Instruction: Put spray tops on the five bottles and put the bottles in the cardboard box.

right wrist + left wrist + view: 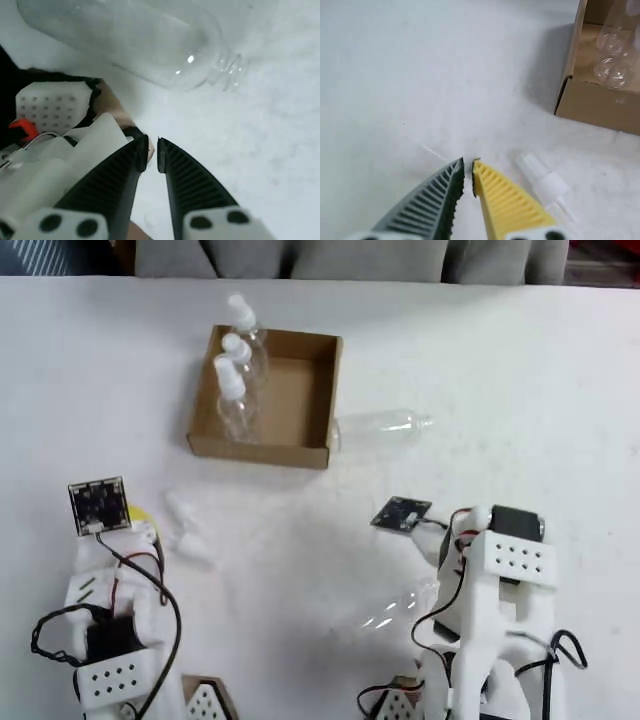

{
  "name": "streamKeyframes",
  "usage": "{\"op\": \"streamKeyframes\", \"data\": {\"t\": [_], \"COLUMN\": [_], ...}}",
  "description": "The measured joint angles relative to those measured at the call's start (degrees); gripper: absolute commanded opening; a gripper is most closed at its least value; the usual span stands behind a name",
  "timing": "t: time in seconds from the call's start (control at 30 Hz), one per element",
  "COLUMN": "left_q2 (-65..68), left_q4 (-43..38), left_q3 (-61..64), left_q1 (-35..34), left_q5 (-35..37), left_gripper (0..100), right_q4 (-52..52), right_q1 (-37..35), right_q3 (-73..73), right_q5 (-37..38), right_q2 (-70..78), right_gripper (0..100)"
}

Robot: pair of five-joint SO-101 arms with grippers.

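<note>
At about eight o'clock on the white counter (520, 370), the left pincer (468, 167) is closed on nothing, with loose spray tops (188, 530) just beside it. The cardboard box (262, 452) at eleven o'clock holds three capped bottles (236, 405), and an uncapped bottle (385, 428) lies just beside its three o'clock wall. At five o'clock the right pincer (152, 147) is closed and empty, and a bare bottle (130, 42) lies on its side near it.

No legible text or labels anywhere.
</note>
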Motion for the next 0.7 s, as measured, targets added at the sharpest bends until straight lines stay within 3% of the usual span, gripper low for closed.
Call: {"op": "streamKeyframes", "data": {"t": [0.17,0.43,0.7], "left_q2": [0.0,0.0,0.0], "left_q4": [0.0,0.0,0.0], "left_q3": [0.0,0.0,0.0], "left_q1": [0.0,0.0,0.0], "left_q5": [0.0,0.0,0.0], "left_gripper": [5,5,5], "right_q4": [-9.6,-18.6,-25.1], "right_q1": [-0.3,-12.3,-19.6], "right_q3": [3.6,3.7,3.7], "right_q5": [-5.8,-28.0,-37.1], "right_q2": [0.0,0.0,0.4], "right_gripper": [1.5,1.5,1.5]}}
